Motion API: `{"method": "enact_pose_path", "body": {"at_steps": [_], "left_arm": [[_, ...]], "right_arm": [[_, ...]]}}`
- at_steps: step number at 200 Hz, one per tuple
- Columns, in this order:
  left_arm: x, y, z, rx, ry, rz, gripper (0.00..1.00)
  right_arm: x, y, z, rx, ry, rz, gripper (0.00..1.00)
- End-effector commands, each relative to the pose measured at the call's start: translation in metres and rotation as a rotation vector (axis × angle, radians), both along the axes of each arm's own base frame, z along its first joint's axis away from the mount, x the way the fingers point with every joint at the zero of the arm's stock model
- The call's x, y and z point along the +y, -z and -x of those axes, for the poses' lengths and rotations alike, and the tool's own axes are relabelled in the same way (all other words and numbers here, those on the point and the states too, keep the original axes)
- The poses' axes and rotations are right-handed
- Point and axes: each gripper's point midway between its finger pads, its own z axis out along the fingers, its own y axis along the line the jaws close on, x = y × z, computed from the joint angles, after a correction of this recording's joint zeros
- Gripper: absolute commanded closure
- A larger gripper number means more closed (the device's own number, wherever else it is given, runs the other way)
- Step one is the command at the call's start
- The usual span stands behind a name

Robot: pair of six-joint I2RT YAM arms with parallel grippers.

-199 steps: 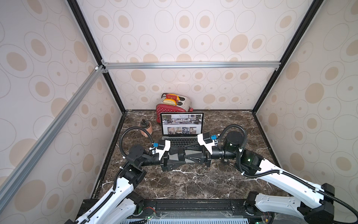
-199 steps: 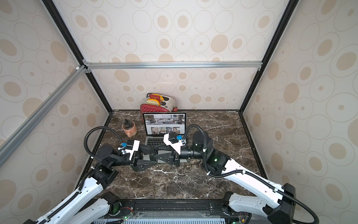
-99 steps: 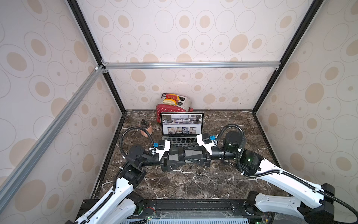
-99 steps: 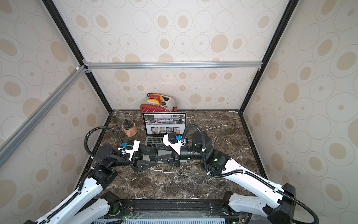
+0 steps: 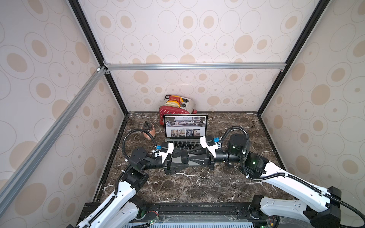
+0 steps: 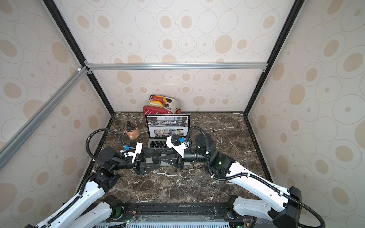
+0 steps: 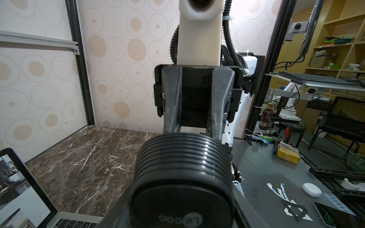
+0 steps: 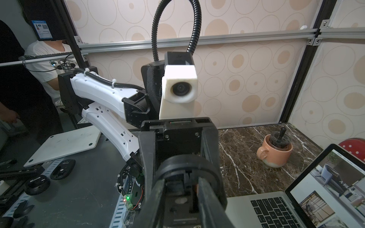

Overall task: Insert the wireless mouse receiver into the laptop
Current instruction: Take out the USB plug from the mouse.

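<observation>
Dark marble table (image 5: 197,187): my left gripper (image 5: 183,160) clamps a black ribbed round device (image 7: 183,177), my right gripper (image 5: 190,158) reaches inside it — hold unclear. Plugging into the silver-grey laptop (image 5: 185,126) seems not yet done.

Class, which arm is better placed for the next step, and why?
Right. The left hand is shut on the black ribbed device, steadying it before the laptop. The right hand has its fingers inside the device's open end, so it should probably draw out the receiver, which isn't clearly visible.
</observation>
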Motion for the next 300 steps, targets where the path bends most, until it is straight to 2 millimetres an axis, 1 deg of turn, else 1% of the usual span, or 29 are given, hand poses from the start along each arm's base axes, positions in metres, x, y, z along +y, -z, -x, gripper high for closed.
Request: {"method": "enact_pose_path", "body": {"at_steps": [1, 59, 130, 145, 195, 221, 238, 249, 262, 279, 292, 300], "left_arm": [[0.003, -0.021, 0.01, -0.096, 0.017, 0.035, 1.0], [0.003, -0.02, 0.01, -0.1, 0.012, 0.033, 1.0], [0.003, -0.018, 0.009, -0.094, 0.007, 0.028, 1.0], [0.003, -0.017, 0.008, -0.092, 0.006, 0.027, 1.0], [0.003, -0.015, 0.005, -0.093, -0.008, 0.021, 1.0], [0.003, -0.014, 0.003, -0.094, -0.019, 0.019, 1.0], [0.003, -0.013, 0.002, -0.096, -0.027, 0.017, 1.0], [0.003, -0.012, 0.002, -0.099, -0.03, 0.013, 1.0], [0.003, -0.01, 0.001, -0.103, -0.037, 0.004, 1.0], [0.004, -0.009, 0.0, -0.114, -0.051, -0.004, 1.0], [0.005, -0.008, -0.001, -0.126, -0.068, -0.007, 1.0], [0.006, -0.008, -0.002, -0.133, -0.078, -0.009, 1.0]], "right_arm": [[-0.003, -0.005, -0.005, -0.005, 0.028, -0.007, 0.71], [-0.006, -0.005, -0.006, 0.004, 0.042, -0.005, 0.73], [-0.009, -0.007, -0.004, 0.008, 0.041, -0.007, 0.73], [-0.008, -0.008, -0.002, 0.01, 0.03, -0.011, 0.68], [-0.005, -0.021, 0.011, 0.038, -0.063, -0.045, 0.44], [-0.007, -0.031, 0.015, 0.048, -0.074, -0.07, 0.37], [-0.01, -0.04, 0.015, 0.072, -0.063, -0.087, 0.35], [-0.013, -0.044, 0.006, 0.125, 0.002, -0.078, 0.35], [-0.019, -0.042, -0.008, 0.227, 0.115, -0.019, 0.39], [-0.03, -0.031, -0.025, 0.448, 0.251, 0.065, 0.47], [-0.036, -0.023, -0.031, 0.628, 0.278, 0.102, 0.5], [-0.042, -0.018, -0.036, 0.772, 0.283, 0.112, 0.52]]}}
